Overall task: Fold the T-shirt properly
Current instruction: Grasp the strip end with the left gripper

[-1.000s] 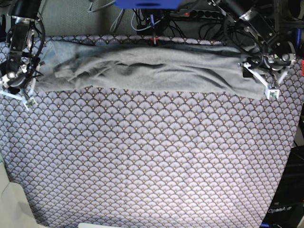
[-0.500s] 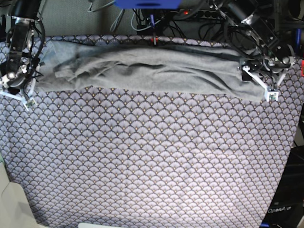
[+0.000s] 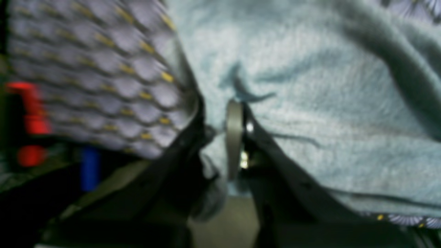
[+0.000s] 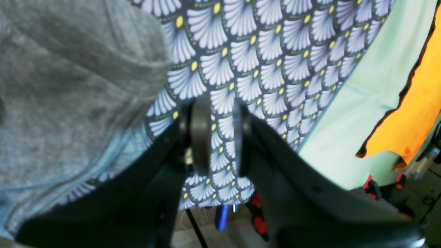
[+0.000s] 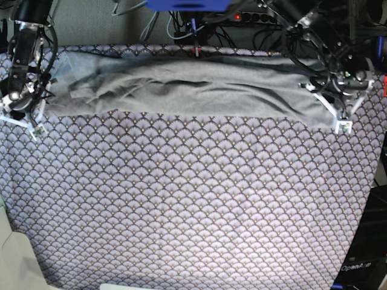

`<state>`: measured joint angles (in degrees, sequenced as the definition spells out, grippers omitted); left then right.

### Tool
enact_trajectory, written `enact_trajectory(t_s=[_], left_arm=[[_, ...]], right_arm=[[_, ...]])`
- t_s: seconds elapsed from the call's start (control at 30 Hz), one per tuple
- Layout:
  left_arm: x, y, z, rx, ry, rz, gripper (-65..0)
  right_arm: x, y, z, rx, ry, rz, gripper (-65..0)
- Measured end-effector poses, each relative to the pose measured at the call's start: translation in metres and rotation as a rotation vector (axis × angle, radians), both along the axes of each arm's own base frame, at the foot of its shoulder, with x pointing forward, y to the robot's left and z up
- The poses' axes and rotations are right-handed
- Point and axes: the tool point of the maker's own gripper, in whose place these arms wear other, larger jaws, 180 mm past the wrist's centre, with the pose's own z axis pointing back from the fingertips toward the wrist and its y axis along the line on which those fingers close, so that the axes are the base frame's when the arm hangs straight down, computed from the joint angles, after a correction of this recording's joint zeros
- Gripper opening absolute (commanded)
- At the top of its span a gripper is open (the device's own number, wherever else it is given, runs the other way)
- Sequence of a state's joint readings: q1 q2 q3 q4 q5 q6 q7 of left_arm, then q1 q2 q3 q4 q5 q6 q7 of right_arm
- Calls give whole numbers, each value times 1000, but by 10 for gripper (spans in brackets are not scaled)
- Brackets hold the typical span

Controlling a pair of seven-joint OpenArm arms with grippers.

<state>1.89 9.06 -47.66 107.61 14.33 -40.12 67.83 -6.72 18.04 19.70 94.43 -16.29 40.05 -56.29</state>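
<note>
tablecloth (image 5: 193, 205): bare fan print up front | T-shirt (image 5: 187, 90): long band along far edge | left gripper (image 3: 220, 137): pinched on shirt edge, seen only in wrist view | right gripper (image 4: 217, 134): part open over cloth, empty, beside shirt | behind: cables (image 5: 302, 27)

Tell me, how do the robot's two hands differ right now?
The left hand is shut, pinching the grey T-shirt; the right hand holds nothing, its fingers apart over the tablecloth. The left sits on the shirt, the right just beside its edge. Both are at the shirt's ends.
</note>
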Motion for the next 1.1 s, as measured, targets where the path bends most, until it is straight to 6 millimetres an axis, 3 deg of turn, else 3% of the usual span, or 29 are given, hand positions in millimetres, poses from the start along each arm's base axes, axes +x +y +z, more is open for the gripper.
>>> enact_trajectory(t_s=[0.47,0.57,0.7,0.93,1.1], left_arm=[[-3,10,7,31,10,5,-650],[-8,15,-11,11,64,4,-635],[-15,21,-24,-4,109,1,-492],[-28,33,-25,-9,115,69,-183],[-18,26,-23,-67,51,55,-63]], right_arm=[[0,6,-3,16,-1,-2,-521],[0,6,-3,16,-1,-3,-521],[0,6,-3,16,-1,-2,-521],[-10,5,-8,15,23,-3,-521],[-6,6,-7,17,13,-1,-521]])
